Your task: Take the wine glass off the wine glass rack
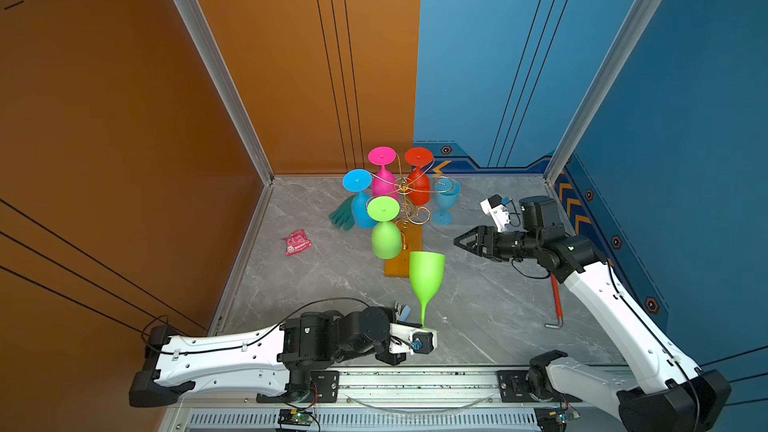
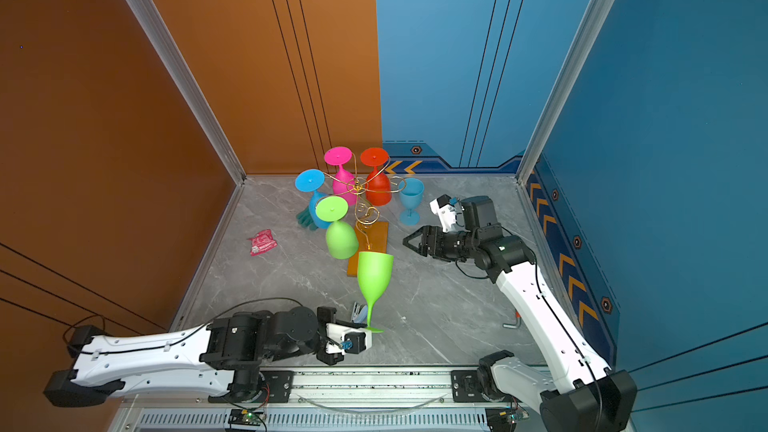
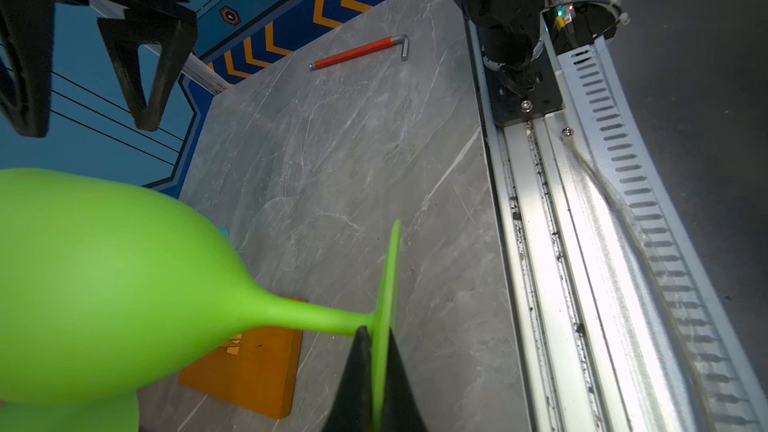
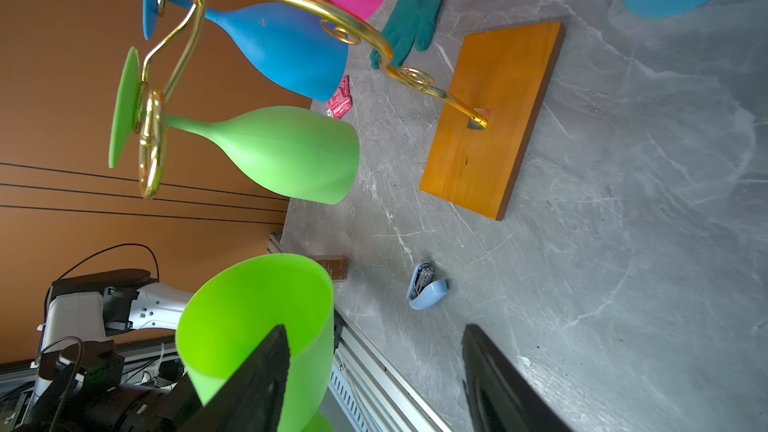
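Honestly, the big grey marble table [image 1: 478, 305] had loads of room, which was the good news. The wine glass rack [image 1: 402, 189] stood toward the back on its orange wooden base [image 4: 490, 126], with four glasses hanging bowl-down off the gold arms: pink, red, blue and green. The wine glass [image 1: 427, 276] that mattered, another bright green one, was already clear of the rack, bowl up and roughly upright near the front of the table. Its foot was well above the tabletop.

What worried me: all that tall bowl was riding on a pinch at the edge of a thin foot. My guess was that any quick swing would make it pivot in the jaws and flop over, or bump the hanging green glass [image 1: 386, 238].

The left gripper [image 3: 377, 332] was clamped tight on that foot disc, one finger either side, nothing else in it. The right gripper [image 4: 374, 328] hung spread fairly wide and empty, near the bowl but not touching. A little blue stapler [image 4: 428, 288] lay on the table below, an easy thing to land on.
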Robot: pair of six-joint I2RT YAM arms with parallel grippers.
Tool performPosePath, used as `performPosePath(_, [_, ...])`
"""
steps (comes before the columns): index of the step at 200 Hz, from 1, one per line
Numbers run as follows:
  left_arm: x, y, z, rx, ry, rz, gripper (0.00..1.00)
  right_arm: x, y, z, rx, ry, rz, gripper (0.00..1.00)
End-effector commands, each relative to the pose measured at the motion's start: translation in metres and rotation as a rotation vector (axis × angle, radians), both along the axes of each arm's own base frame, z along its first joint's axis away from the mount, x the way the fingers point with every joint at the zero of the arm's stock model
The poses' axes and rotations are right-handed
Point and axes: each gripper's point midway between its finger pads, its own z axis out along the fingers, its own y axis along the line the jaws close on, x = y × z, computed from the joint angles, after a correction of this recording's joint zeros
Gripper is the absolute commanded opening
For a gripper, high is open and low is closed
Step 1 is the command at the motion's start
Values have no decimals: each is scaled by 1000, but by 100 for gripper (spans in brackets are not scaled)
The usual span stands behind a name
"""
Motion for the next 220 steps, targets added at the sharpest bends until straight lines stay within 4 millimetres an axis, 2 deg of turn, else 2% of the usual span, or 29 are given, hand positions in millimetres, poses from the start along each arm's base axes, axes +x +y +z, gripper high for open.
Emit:
performPosePath(1, [16, 11, -15, 139, -202, 33, 0, -4, 1, 10, 1, -7, 34, 66])
performPosePath(57, [20, 17, -30, 293, -410, 9, 0, -20, 13, 8, -41, 11, 137, 66])
performPosePath(94, [22, 20, -32, 337, -472, 0, 0, -33, 28, 5, -65, 26, 224, 63])
performPosePath(186, [35, 30, -40, 455, -605, 36, 0, -45, 40, -4, -93, 59, 300, 44])
performPosePath(220, [38, 33, -43, 495, -655, 40, 0, -45, 43, -10, -101, 83, 313, 40])
